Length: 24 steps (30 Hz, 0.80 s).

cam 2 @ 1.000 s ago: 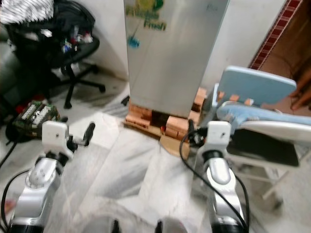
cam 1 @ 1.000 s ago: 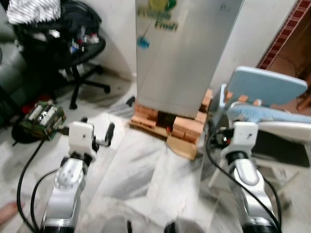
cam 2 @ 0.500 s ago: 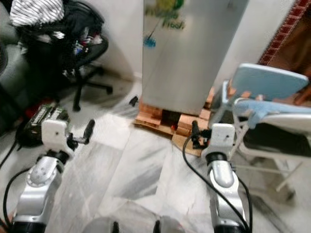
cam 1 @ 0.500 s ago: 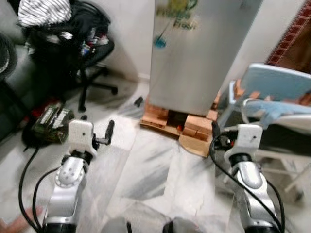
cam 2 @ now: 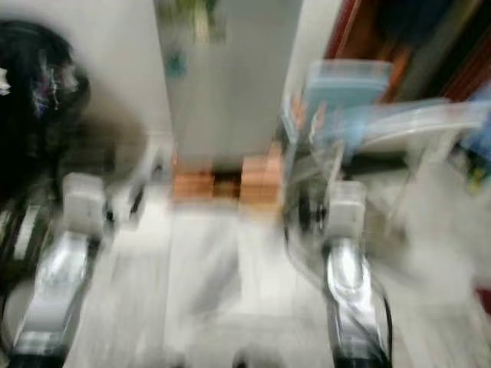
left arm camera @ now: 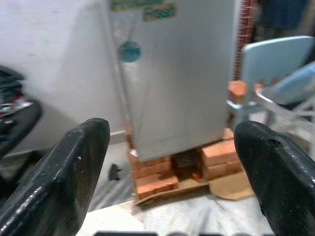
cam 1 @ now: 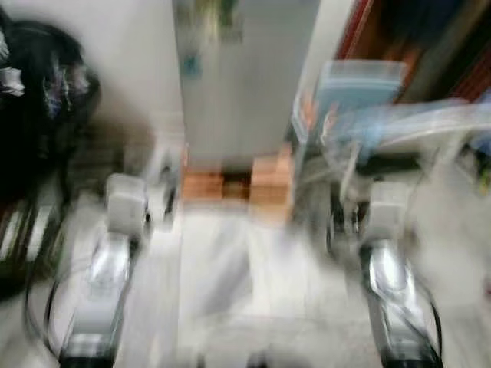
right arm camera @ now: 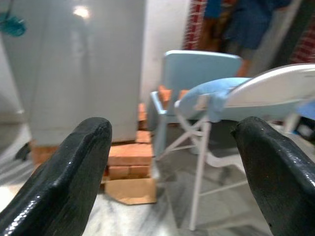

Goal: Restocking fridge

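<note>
Where bricks (left arm camera: 152,174) lift it, the fridge (left arm camera: 172,78) overlooks marble floor (right arm camera: 147,216).

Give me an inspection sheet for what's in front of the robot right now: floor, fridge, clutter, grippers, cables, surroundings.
Surface: pale marble floor; head views blurred.
Job's things: silver fridge, door shut, raised on bricks; a piece of cardboard lies by the bricks.
Clutter: black office chair, contents too blurred to tell.
Grippers: left gripper open, holding nothing, pointed at the fridge base; right gripper open, holding nothing, pointed at the folding chair.
Cables: black cable along the right arm.
Surroundings: white wall beside the fridge, red brick edging beyond the chair.
</note>
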{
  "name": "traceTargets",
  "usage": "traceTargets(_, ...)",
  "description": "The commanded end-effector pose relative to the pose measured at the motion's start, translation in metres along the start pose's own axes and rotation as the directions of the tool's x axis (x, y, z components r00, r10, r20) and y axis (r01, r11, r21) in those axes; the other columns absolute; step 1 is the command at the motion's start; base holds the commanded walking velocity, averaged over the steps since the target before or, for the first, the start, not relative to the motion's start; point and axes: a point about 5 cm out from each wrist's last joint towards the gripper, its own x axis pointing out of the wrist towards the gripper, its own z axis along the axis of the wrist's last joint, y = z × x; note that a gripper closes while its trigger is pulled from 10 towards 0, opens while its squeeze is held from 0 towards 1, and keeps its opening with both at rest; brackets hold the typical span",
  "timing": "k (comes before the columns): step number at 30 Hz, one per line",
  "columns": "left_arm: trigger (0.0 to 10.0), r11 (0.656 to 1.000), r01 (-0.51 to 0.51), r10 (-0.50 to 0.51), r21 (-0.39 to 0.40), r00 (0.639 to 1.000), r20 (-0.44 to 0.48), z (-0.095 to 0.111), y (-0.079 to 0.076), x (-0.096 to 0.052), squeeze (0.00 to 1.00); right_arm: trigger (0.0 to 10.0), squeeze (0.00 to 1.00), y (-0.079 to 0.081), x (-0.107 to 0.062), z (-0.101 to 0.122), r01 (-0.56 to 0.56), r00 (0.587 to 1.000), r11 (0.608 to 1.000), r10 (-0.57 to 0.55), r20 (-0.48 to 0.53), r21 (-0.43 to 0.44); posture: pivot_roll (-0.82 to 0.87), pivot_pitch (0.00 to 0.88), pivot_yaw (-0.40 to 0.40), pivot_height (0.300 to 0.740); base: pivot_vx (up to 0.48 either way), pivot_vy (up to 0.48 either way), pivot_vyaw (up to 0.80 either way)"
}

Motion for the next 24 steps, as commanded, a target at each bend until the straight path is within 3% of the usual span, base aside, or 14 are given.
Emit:
traceTargets(1, 10.0, 1.000, -0.003, 0.003, 0.014, 1.000, -0.004, -0.0014, 0.0043, -0.0007, 0.00, 10.0, 0.00, 0.0007, -0.0005, 0.0020, 0.009, 1.000, 1.000, -0.009, 0.012, 0.005, -0.01, 0.033, -0.037, 0.740, 0.000, 0.450, -0.80)
traceTargets(5, 10.0, 1.000, 0.023, -0.023, 0.016, 1.000, 0.009, 0.0013, 0.0016, 0.0013, 0.00, 10.0, 0.00, 0.0010, -0.0022, 0.0018, 0.016, 1.000, 1.000, -0.016, 0.015, 0.003, -0.01, 0.033, -0.032, 0.740, 0.000, 0.423, -0.80)
traceTargets(15, 10.0, 0.999, 0.029, -0.029, -0.012, 1.000, 0.003, 0.0017, 0.0026, 0.0047, 0.00, 10.0, 0.00, 0.0035, -0.0016, 0.0010, 0.015, 1.000, 1.000, -0.015, 0.017, 0.011, 0.00, 0.040, -0.032, 0.740, 0.267, 0.399, -0.69)
traceTargets(24, 10.0, 0.999, 0.027, -0.027, -0.020, 1.000, -0.004, 0.0000, 0.0013, 0.0053, 0.00, 10.0, 0.00, 0.0065, 0.0005, 0.0020, 0.000, 1.000, 1.000, 0.000, 0.021, 0.014, 0.00, 0.041, -0.038, 0.740, 0.000, 0.427, -0.80)
